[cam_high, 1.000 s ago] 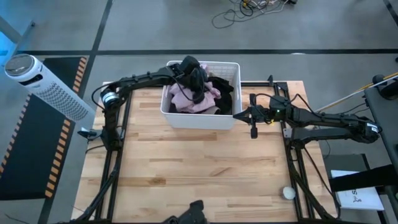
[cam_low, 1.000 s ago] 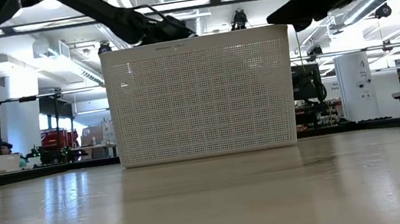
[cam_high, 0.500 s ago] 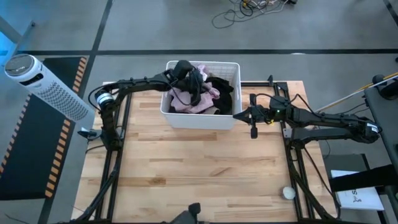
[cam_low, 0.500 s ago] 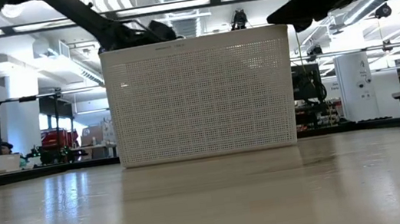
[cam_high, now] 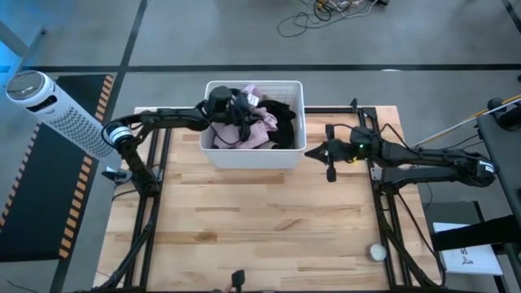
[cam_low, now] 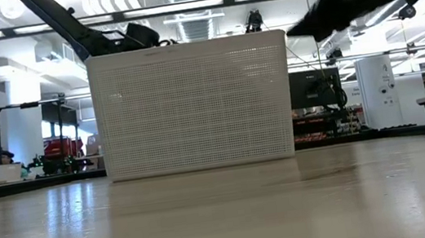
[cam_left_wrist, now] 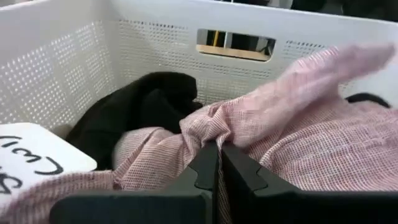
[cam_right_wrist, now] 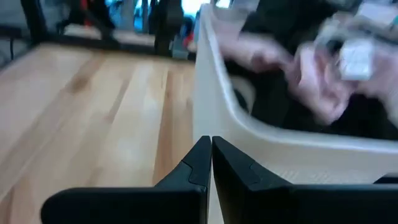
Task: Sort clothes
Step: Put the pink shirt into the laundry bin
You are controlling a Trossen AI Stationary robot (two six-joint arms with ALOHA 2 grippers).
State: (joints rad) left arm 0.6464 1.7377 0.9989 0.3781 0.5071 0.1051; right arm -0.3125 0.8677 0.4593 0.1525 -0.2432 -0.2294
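A white lattice-sided basket [cam_high: 252,159] stands at the table's far middle and also shows in the low view [cam_low: 192,105]. It holds the clothes: a pale pink shirt [cam_high: 260,130] on top and black pieces [cam_high: 283,114] beside it. The olive, khaki and teal pieces are hidden. My left gripper [cam_high: 244,115] reaches into the basket from the left and is shut on the pink shirt [cam_left_wrist: 311,124]. My right gripper [cam_high: 313,152] is shut, level, right at the basket's near right corner [cam_right_wrist: 249,134]; I cannot tell whether it touches it. My left gripper pinches a bunched fold of the pink shirt [cam_left_wrist: 199,127] between its two fingers, several layers gathered at the tips. The fingers come in nearly level from the table's left, over the basket's rim. The shirt lies on the other clothes and runs away from the fingers in drawn creases.
Bare wooden table [cam_high: 244,220] lies in front of the basket. A small white ball [cam_high: 378,252] sits near the right front corner. A white label [cam_left_wrist: 31,158] lies in the basket. A white tower unit [cam_high: 57,114] stands off the table's left.
My left gripper has drawn back toward the table's left edge, still shut on the pink shirt. The shirt has been pulled that way and the whole basket has slid a little toward the left edge with it. My right gripper has kept still.
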